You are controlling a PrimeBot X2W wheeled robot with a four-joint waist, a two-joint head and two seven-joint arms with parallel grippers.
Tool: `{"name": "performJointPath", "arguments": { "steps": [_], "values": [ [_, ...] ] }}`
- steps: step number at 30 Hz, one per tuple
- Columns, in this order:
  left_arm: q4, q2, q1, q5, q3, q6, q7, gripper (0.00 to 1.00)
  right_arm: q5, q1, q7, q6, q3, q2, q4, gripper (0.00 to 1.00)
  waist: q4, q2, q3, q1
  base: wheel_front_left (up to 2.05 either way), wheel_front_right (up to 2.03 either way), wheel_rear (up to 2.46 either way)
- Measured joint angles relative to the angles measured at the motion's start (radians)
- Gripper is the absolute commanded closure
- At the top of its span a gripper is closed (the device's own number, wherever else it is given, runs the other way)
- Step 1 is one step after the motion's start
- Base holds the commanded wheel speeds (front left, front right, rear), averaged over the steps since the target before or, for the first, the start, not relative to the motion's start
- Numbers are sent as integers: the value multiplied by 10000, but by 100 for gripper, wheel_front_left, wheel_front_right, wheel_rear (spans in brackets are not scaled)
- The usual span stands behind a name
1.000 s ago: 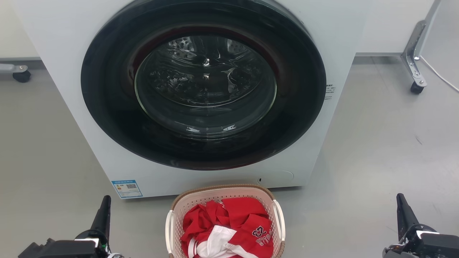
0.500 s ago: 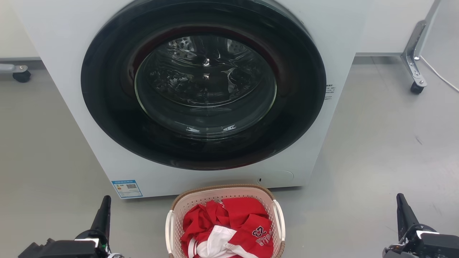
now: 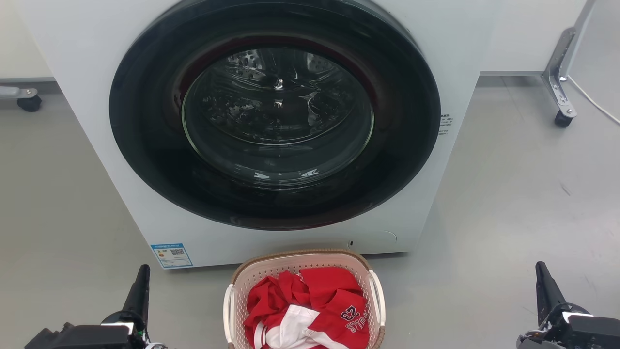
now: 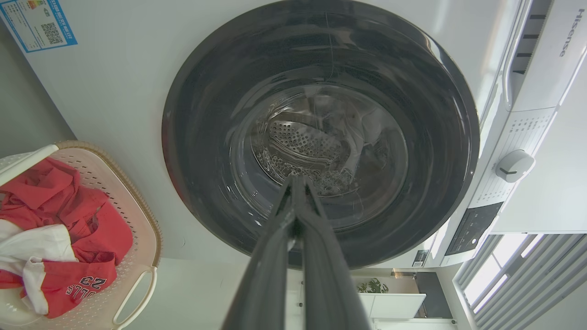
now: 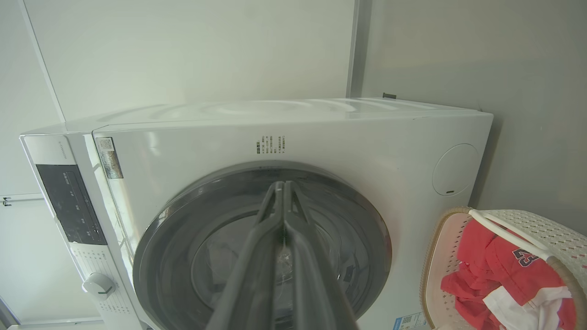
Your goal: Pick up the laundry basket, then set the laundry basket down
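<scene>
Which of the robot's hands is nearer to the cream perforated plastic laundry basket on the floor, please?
The left. The left hand sits left of the cream perforated laundry basket, a short gap away; the right hand sits much farther off to its right. Neither touches it.

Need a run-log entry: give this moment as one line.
basket: on floor by washing machine, red clothes inside | left gripper: shut, empty | right gripper: shut, empty

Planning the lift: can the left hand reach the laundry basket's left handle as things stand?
Probably yes: the left hand, shut, sits apart from the laundry basket, with just bare floor between it and the white left handle.
</scene>
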Motion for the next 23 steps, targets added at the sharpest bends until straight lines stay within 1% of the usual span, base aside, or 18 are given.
{"name": "performJointPath", "arguments": {
  "steps": [23],
  "values": [
    [2,0,0,0,0,0,2,100,2,0,0,0,0,0,-2,100,0,0,1,0,0,0,0]
  ]
}}
